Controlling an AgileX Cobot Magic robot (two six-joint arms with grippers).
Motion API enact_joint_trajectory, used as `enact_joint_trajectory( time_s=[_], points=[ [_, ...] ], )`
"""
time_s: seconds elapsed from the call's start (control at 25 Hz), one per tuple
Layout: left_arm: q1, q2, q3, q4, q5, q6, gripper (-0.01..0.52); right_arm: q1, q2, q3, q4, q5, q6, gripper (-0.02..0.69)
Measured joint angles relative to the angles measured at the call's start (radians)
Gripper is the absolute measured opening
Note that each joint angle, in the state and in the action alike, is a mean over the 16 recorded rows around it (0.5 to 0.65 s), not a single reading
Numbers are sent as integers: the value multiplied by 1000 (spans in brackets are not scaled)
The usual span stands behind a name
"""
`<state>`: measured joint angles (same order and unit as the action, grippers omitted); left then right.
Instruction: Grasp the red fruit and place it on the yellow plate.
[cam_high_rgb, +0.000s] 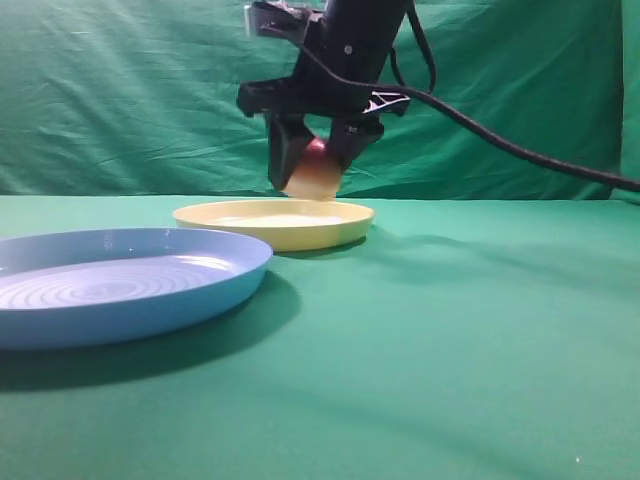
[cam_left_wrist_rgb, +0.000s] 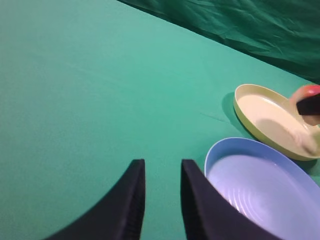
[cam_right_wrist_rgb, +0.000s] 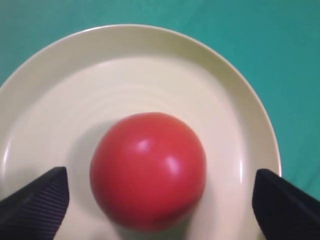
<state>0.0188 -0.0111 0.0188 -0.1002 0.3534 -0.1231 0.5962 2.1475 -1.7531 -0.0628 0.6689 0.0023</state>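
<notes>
Red fruit directly above the middle of the yellow plate, between wide-spread fingers of the right gripper, apparently just let go, with landing not confirmed. Blue plate beside the yellow plate, holding nothing. Left gripper well apart from the yellow plate, fingers slightly parted, gripping nothing.

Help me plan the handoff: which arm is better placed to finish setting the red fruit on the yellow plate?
Right. Its gripper stands open directly over the yellow plate with the red fruit between its fingers; the left gripper is empty beside the blue plate.
</notes>
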Motion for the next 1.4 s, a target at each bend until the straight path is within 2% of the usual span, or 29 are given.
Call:
enact_joint_trajectory(
  time_s=[0.08, 0.16, 0.52, 0.64, 0.76, 0.88, 1.2, 1.4],
  points=[
    [0, 0, 0, 0, 0, 0, 157, 0, -22, -24, -5, 47, 0, 594],
    [0, 0, 0, 0, 0, 0, 157, 0, -53, -50, -10, 105, 0, 562],
    [0, 0, 0, 0, 0, 0, 157, 0, -258, -126, -31, 386, 11, 238],
    [0, 0, 0, 0, 0, 0, 157, 0, -351, -83, -26, 418, 16, 137],
    [0, 0, 0, 0, 0, 0, 157, 0, -457, 11, -12, 400, 22, 71],
    [0, 0, 0, 0, 0, 0, 157, 0, -576, 144, 7, 340, 26, 52],
    [0, 0, 0, 0, 0, 0, 157, 0, -936, 572, 60, 137, 27, 52],
    [0, 0, 0, 0, 0, 0, 157, 0, -1129, 765, 75, 100, 28, 52]
  ],
)
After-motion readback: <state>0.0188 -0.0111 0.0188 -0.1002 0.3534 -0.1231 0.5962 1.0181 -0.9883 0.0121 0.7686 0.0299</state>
